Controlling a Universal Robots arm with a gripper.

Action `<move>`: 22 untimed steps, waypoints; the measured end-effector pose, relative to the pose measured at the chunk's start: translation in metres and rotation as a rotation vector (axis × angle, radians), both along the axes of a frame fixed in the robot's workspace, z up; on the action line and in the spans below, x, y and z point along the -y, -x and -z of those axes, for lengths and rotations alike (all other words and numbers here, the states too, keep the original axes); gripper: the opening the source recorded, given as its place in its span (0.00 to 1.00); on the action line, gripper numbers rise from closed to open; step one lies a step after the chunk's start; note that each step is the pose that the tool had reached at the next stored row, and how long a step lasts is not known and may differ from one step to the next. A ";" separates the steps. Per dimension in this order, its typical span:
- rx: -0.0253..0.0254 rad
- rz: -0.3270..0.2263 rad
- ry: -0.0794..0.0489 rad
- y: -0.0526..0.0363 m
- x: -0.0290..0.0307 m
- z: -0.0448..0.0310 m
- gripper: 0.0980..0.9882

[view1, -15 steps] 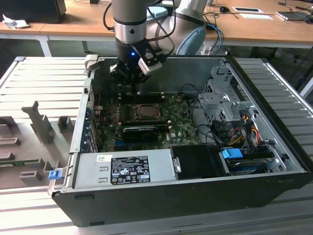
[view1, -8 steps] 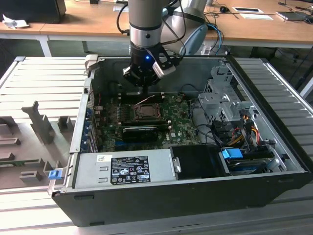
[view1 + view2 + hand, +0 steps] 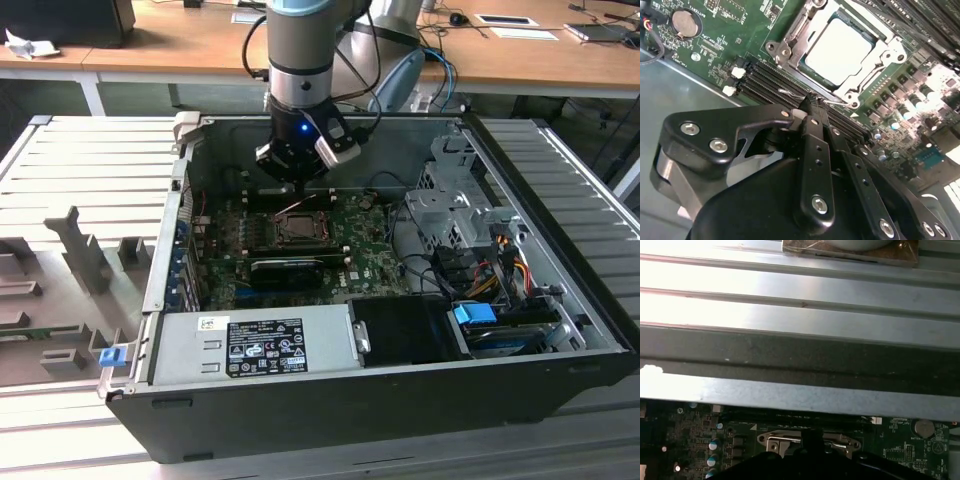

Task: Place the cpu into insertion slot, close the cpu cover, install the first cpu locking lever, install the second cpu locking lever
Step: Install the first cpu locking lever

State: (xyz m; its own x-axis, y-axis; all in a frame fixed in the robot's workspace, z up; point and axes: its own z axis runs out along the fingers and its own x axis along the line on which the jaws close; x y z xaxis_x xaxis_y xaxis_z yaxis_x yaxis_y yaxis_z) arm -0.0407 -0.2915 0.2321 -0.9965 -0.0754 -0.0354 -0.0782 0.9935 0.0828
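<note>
Cpu (image 3: 837, 50) seated in slot (image 3: 858, 93) on green board (image 3: 730, 30), cover (image 3: 790, 30) down around it, pale face showing through window. Case (image 3: 400, 395) open on bench (image 3: 100, 165). Claw (image 3: 811, 103) pressed together, tips on thin wire lever (image 3: 790, 93) beside slot.

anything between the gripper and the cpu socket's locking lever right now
Nothing visible does. In the second wrist view the gripper has its fingertips right at the thin wire lever beside the insertion slot, where the cpu already sits.
</note>
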 end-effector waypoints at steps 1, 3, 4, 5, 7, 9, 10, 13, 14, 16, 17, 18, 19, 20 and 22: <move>0.0001 0.000 -0.003 -0.0002 -0.0002 0.0012 0.01; 0.0000 0.000 -0.011 -0.0005 -0.0003 0.0032 0.01; -0.0001 0.000 -0.020 -0.0004 -0.0003 0.0039 0.01; 0.0001 -0.001 -0.025 -0.0005 -0.0004 0.0045 0.01; 0.0001 -0.004 -0.031 -0.0008 -0.0004 0.0066 0.01; 0.0000 -0.006 -0.031 -0.0031 -0.0007 0.0103 0.01; -0.0001 -0.011 -0.031 -0.0056 -0.0011 0.0131 0.01; -0.0004 -0.027 -0.031 -0.0098 -0.0026 0.0165 0.01; -0.0004 -0.030 -0.031 -0.0117 -0.0029 0.0175 0.01; -0.0004 -0.030 -0.031 -0.0150 -0.0030 0.0190 0.01; -0.0004 -0.030 -0.031 -0.0152 -0.0030 0.0199 0.01; -0.0004 -0.030 -0.031 -0.0158 -0.0030 0.0210 0.01; -0.0004 -0.030 -0.031 -0.0166 -0.0030 0.0221 0.01; -0.0004 -0.030 -0.031 -0.0168 -0.0030 0.0232 0.01; -0.0005 -0.030 -0.030 -0.0177 -0.0030 0.0247 0.01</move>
State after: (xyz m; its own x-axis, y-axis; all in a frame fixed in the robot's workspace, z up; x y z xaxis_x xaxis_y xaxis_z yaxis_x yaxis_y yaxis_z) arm -0.0230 -0.2885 0.2074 -0.9938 -0.1044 -0.0377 -0.1080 0.9877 0.1129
